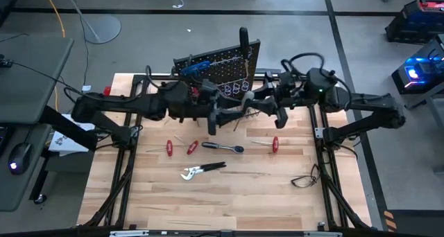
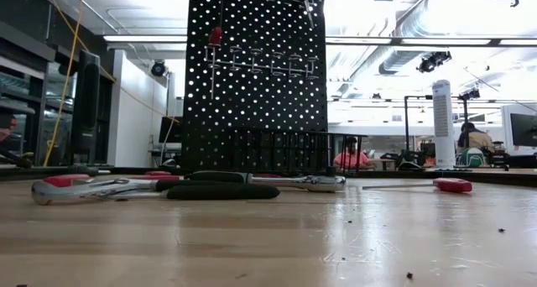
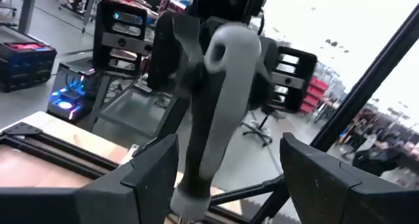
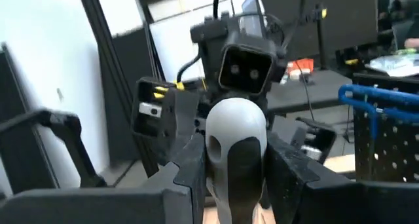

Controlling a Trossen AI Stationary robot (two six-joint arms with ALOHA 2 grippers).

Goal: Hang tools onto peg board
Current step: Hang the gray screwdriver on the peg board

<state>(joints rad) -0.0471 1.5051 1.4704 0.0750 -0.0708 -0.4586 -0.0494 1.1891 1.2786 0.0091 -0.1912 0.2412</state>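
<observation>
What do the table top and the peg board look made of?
Table top: looks like pale wood, butcher-block style; the high view shows joined strips with visible grain and a matte finish. Peg board: probably painted or coated sheet metal; it is thin, rigid and uniformly black with regular rows of punched holes, though plastic cannot be ruled out.

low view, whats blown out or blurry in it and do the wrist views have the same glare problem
Low view: the ceiling lights behind the peg board are blown out, leaving it a near silhouette; the nearest strip of table is soft. Left wrist view: a bright white background washes out one corner, and the grey-and-black handle is slightly blurred. Right wrist view: a pale wall glares, and the same handle is soft.
</observation>
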